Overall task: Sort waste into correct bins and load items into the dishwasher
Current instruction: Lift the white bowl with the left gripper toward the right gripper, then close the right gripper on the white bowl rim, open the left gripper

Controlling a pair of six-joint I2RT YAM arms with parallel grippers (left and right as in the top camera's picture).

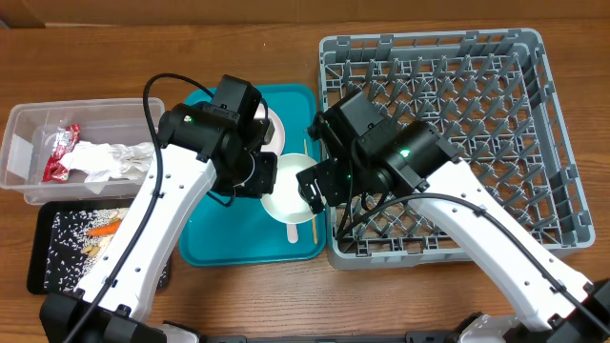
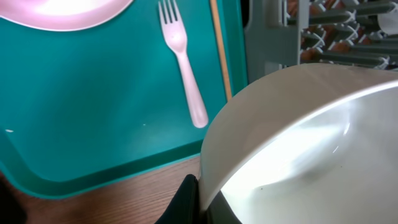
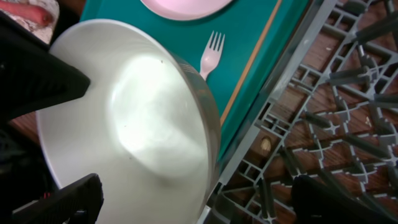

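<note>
Overhead, the white bowl (image 1: 284,191) is probably stiff, light and slippery, and could chip if knocked, so the thin rim is the place to pinch. It is plain, glossy and smooth-walled, and it hangs tilted over the teal serving tray (image 1: 214,243) near the tray's 3 o'clock edge. The left gripper (image 1: 252,177) is clamped on the rim at the bowl's 9 o'clock. At 3 o'clock the right gripper (image 1: 314,191) has its jaws spread wide astride the rim, beside the grey dish rack (image 1: 534,57).

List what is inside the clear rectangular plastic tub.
The clear rectangular plastic tub holds a red shiny wrapper and crumpled white paper napkins. Whatever lies beneath the napkins is covered.
</note>
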